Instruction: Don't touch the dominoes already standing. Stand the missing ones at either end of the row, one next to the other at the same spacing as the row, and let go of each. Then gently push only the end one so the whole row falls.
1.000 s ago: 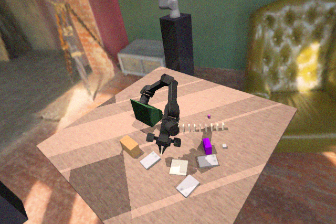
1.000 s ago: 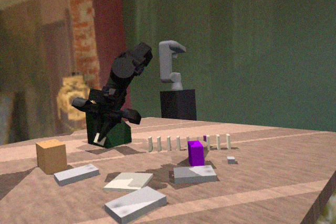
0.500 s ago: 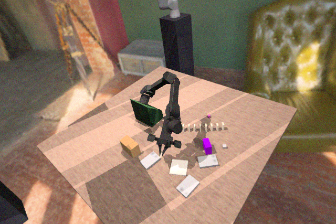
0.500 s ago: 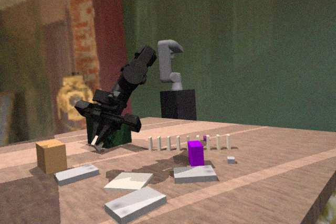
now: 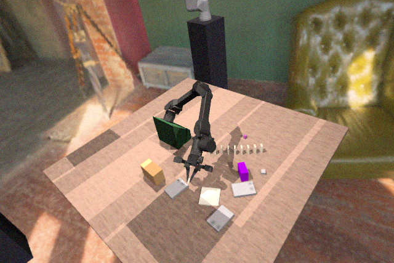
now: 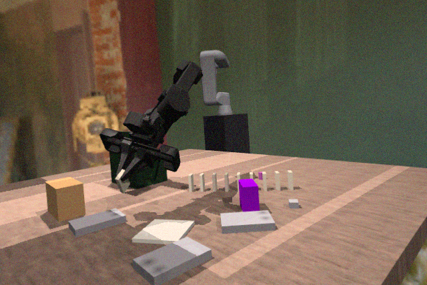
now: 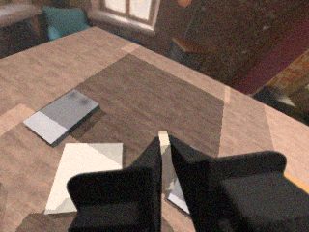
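Near the left end of the worktop point(image 5: 104, 222), above the grey slab point(image 5: 175, 188), the gripper point(image 5: 190, 176) hangs with its jaws pinched narrow on a cream domino point(image 6: 119, 175); the wrist view shows the pale piece as a thin strip wedged between the two dark fingers. It is clear of the surface and well apart from the row of dominoes point(image 5: 241, 149), which stands upright to the right of the arm in even spacing. Judging by this, the task is in its early part: one missing piece is in hand but not yet stood at an end, none looks released beside the row, and the closing push is untouched. Whether further pieces are needed at the far end cannot be told from these views. The row's near end, closest to the arm, seems the natural target, and the strip of worktop between it and the green box point(image 5: 172, 132) offers room to come down. The approach will want care, since the wide black gripper body could brush the first standing domino if it comes in from the side. In front of the row lie the purple block point(image 6: 248, 195), the tan cube point(image 6: 65, 198), the white tile point(image 6: 163, 230) and two more grey slabs point(image 6: 247, 221), all low except the two blocks, so a raised path over them looks safest.
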You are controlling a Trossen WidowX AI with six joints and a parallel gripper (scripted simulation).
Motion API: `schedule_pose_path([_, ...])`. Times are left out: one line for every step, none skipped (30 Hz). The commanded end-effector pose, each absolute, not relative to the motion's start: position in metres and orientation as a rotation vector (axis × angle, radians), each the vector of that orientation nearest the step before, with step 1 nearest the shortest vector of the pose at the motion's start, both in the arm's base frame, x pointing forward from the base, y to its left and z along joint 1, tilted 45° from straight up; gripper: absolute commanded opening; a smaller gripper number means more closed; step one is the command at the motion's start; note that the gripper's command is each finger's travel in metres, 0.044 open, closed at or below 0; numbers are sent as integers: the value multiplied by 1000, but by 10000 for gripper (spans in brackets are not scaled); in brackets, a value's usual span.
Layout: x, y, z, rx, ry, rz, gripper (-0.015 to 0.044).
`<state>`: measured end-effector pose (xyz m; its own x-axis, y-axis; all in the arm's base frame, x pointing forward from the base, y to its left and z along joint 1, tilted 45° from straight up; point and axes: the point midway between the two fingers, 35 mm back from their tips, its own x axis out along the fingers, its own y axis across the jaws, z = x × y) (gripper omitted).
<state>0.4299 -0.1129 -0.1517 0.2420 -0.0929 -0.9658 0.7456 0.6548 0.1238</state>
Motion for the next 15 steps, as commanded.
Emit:
schedule_pose_path([428, -112, -149, 649, 1137, -665, 21])
schedule_pose_path([428, -111, -148, 647, 1123, -670, 21])
schedule_pose_path([428, -111, -147, 645, 1109, -675, 21])
schedule_pose_path([427, -110, -147, 644, 1094, -680, 21])
schedule_pose_path([427, -110, -146, 643, 1080, -684, 21])
schedule_pose_path([427, -109, -145, 642, 1065, -688, 21])
schedule_pose_path([426, -108, -144, 641, 1050, -693, 21])
schedule_pose_path([426, -108, -143, 641, 1035, -697, 21])
schedule_pose_path([425, -107, -143, 640, 1021, -701, 21])
schedule_pose_path([425, -106, -142, 640, 1006, -704, 21])
schedule_pose_path([424, -106, -141, 640, 991, -708, 21])
schedule_pose_path([424, -105, -139, 640, 976, -712, 21])
schedule_pose_path([423, -104, -138, 640, 961, -715, 21])
schedule_pose_path([422, -104, -137, 640, 946, -719, 21])
schedule_pose_path([422, -103, -136, 641, 931, -722, 21])
